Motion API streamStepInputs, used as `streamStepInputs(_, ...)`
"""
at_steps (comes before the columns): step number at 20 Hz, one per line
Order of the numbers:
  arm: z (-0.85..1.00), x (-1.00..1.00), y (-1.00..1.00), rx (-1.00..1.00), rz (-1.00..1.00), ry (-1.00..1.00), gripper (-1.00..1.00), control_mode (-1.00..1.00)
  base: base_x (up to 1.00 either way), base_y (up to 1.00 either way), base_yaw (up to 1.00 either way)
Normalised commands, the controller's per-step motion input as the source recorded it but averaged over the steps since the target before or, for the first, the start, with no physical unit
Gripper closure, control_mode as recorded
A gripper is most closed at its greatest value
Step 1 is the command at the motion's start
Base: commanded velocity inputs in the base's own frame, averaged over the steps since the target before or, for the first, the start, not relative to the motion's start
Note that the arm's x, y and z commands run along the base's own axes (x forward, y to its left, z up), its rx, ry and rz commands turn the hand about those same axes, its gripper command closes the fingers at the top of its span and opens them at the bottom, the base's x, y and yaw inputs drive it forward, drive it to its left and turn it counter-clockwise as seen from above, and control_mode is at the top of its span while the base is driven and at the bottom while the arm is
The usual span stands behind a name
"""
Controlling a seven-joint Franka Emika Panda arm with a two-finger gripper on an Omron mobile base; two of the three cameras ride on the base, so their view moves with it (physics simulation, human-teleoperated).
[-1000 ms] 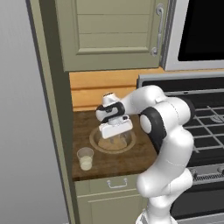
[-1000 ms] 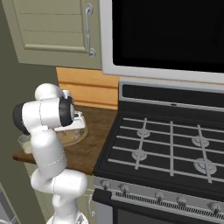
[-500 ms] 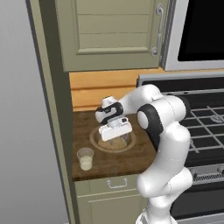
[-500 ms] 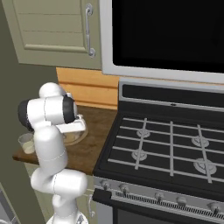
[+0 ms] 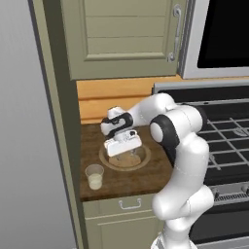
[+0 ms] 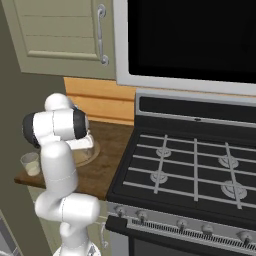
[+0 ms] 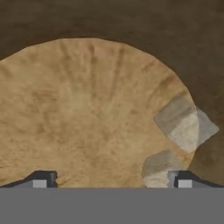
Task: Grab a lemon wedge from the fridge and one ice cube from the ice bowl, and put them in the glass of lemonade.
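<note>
Black gas stove [image 6: 192, 172]: largest item, right of the counter, grates bare; dark microwave [image 6: 200, 42] mounted above it.

Beige upper cabinet [image 5: 124, 36]: door shut, metal handle at its right edge, hung over the counter.

Dark brown wooden counter [image 5: 92, 141]: short run between a grey-green side panel on the left and the stove on the right, backed by an orange-tan wood panel. Carries two containers.

Ice bowl [image 5: 141, 158]: round, shallow, tan-brown with wood grain, set near the middle of the counter. Contents seen from the hand camera: two translucent greyish ice cubes [image 7: 183, 124], both against the bowl's [image 7: 78, 113] rim on the right of that view, the larger one lapping over the edge, the smaller one lower down beside the right fingertip. Rest of the bowl floor bare.

Glass of lemonade [image 5: 95, 176]: small clear tumbler, upright, at the near left corner of the counter, left of and nearer than the bowl, apart from it. Pale yellowish liquid fills its lower part. Also visible in the right base view [image 6: 30, 163].

Gripper [image 5: 125, 147]: white, pointing down directly over the bowl, fingers spread wide, nothing between them; dark fingertips [image 7: 41, 180] sit low above the bowl floor.
</note>
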Motion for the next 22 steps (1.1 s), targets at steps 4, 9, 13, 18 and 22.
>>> streamStepInputs(4,0.71,-0.32,0.20,0.00,0.00,-0.15,-1.00,-1.00,0.00,0.00,0.00)
streamStepInputs(9,0.00,-0.01,-0.13,0.00,-0.01,0.00,-1.00,-1.00,0.00,0.00,0.00)
streamStepInputs(13,-0.04,0.10,-0.09,0.03,-0.05,-0.02,-1.00,-1.00,0.00,0.00,0.00)
streamStepInputs(18,-0.27,0.04,0.01,0.20,0.00,-0.10,-1.00,-1.00,0.00,0.00,0.00)
streamStepInputs(22,-0.20,0.00,0.00,0.05,0.00,-0.13,-1.00,-1.00,0.00,0.00,0.00)
